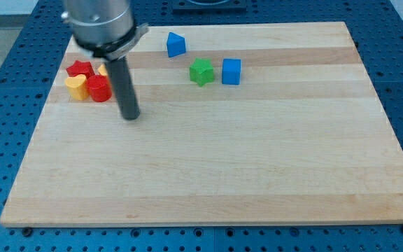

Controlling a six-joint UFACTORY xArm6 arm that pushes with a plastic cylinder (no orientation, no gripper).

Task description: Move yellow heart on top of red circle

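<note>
Upper left: my tip (130,115), holding nothing, just right of one red circle (99,89) touching one yellow heart (77,87).

Robotics lab or test cell. Evidence: blue perforated metal base (5,105) with regular hole grid, as on optical or fixture tables; pale wooden bench (257,154) laid on it as work surface; grey industrial arm housing (100,24) with dark rod; small coloured test blocks (215,70) on bench.
</note>
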